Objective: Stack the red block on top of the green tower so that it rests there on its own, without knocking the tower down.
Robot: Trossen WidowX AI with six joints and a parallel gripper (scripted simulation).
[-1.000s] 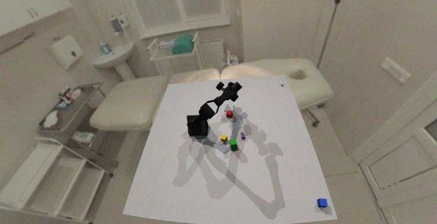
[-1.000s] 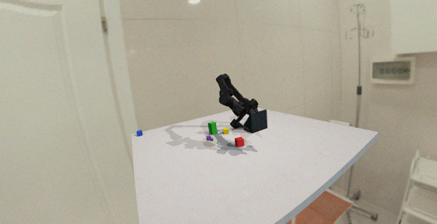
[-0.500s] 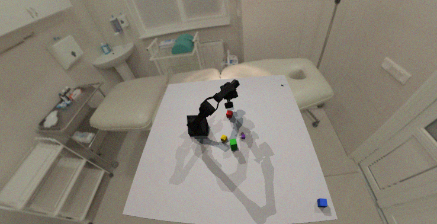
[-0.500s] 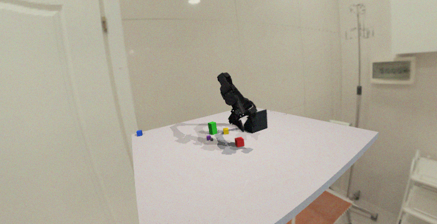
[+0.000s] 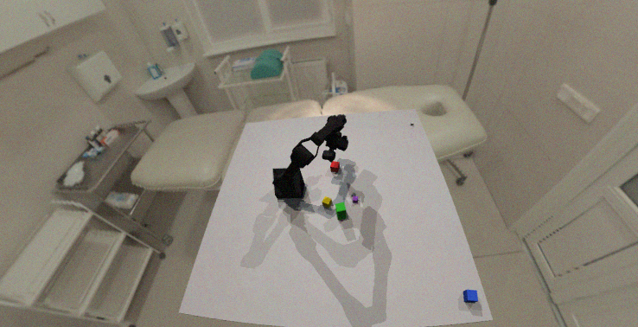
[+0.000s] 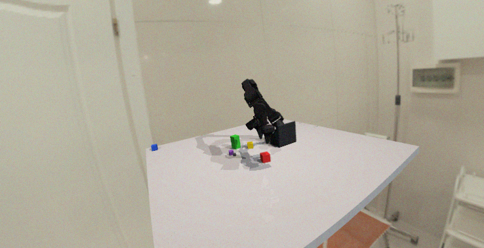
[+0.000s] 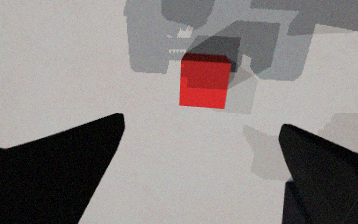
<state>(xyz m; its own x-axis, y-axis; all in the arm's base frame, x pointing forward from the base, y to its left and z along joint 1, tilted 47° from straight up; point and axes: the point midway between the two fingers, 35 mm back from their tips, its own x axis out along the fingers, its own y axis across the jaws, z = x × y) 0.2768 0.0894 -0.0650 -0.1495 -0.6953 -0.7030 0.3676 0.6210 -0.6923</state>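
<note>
The red block (image 5: 334,166) (image 6: 265,157) (image 7: 204,85) sits on the table. In the wrist view it shows just beyond the fingertips, between their two lines. The green tower (image 5: 341,211) (image 6: 235,142) stands upright on the table, in front of the red block in the top view; nothing rests on its top. My gripper (image 7: 200,126) is open and empty, with its fingers wide apart. It hangs above the table close to the red block and does not touch it. The exact height of the fingertips is hard to tell.
A yellow block (image 5: 327,201) (image 6: 250,145) lies close beside the tower, towards the arm's base (image 5: 288,183) (image 6: 284,134). A small purple block (image 5: 354,199) (image 6: 231,152) lies on the tower's other side, with a tiny dark thing by it. A blue block (image 5: 470,296) (image 6: 154,147) sits near a far table corner.
</note>
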